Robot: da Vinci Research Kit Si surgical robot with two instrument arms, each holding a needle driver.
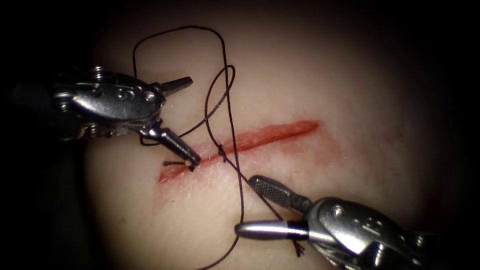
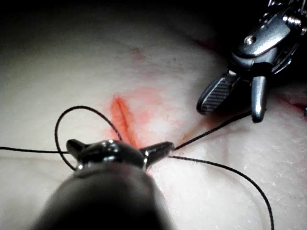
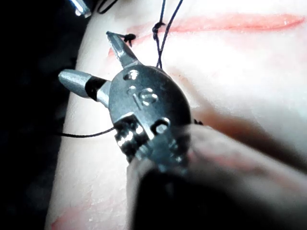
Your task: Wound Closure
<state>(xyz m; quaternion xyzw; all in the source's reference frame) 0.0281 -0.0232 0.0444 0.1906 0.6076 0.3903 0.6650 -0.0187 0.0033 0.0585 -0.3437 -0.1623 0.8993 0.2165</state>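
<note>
we see the right end effector (image 1: 252,207) spread wide, holding nothing, thread (image 1: 227,107) passing between; left end effector (image 1: 189,122) likewise apart by the cut (image 1: 260,137), maybe ready to grasp.

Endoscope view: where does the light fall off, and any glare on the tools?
Endoscope view: light pools on the tissue around the cut, dark all round; glare on the left tool and right tool, both open, holding nothing. Right wrist view: strong highlights on the right tool's metal.
</note>
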